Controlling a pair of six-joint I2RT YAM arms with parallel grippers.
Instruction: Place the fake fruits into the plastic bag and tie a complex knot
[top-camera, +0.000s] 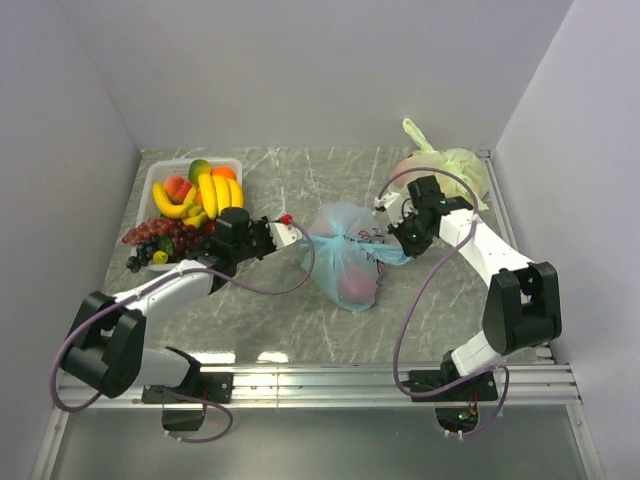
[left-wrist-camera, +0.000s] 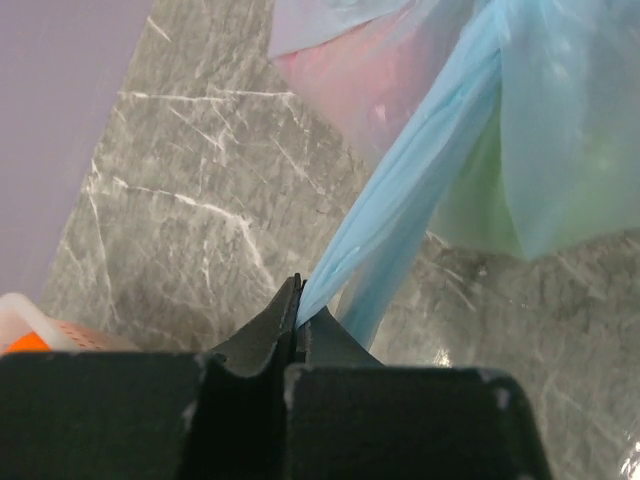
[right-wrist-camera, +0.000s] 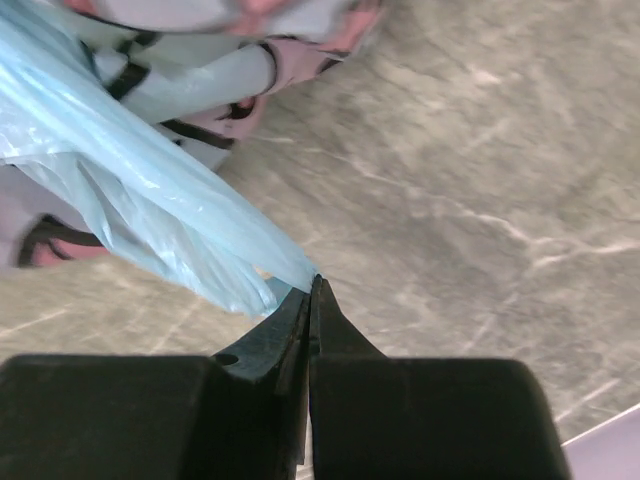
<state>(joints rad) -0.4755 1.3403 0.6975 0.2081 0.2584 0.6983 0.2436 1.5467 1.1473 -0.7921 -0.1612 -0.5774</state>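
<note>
The light-blue plastic bag (top-camera: 345, 260) lies in the middle of the table with fruit inside, red and green showing through. My left gripper (top-camera: 291, 233) is shut on the bag's left handle ear (left-wrist-camera: 400, 200), which runs taut from the fingertips up to the bag. My right gripper (top-camera: 388, 238) is shut on the right handle ear (right-wrist-camera: 150, 215), also stretched. The ears cross in a twisted knot (top-camera: 352, 238) on top of the bag. More fake fruits, bananas (top-camera: 208, 192), peach, orange and purple grapes (top-camera: 160, 240), sit at the back left.
A white basket (top-camera: 160, 178) holds the remaining fruit at the back left, grapes spilling in front of it. A pale yellow-green tied bag (top-camera: 450, 168) lies at the back right, just behind my right arm. Walls close in on three sides.
</note>
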